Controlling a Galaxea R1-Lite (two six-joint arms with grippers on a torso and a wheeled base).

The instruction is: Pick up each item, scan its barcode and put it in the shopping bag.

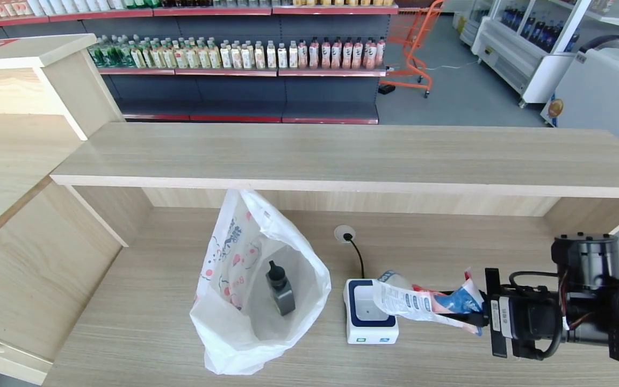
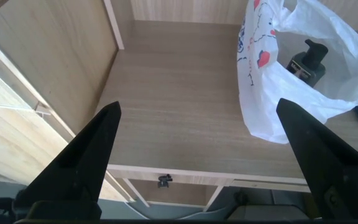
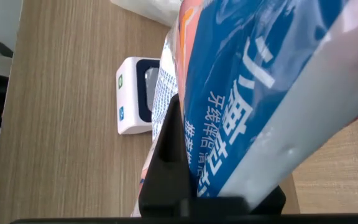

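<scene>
R claw [image 1: 475,316] pinching a pouch [image 1: 422,303] by its end — the rest sticks out past the fingertips, over the scanner [image 1: 371,332]. Pouch: blue w/ red edge, white characters, white back panel of fine print, too small to read. Shopping bag [image 1: 223,269] farther out, dark bottle [image 1: 280,290] inside. L claw [image 2: 197,130] spread wide — bag near, ahead of it.
</scene>
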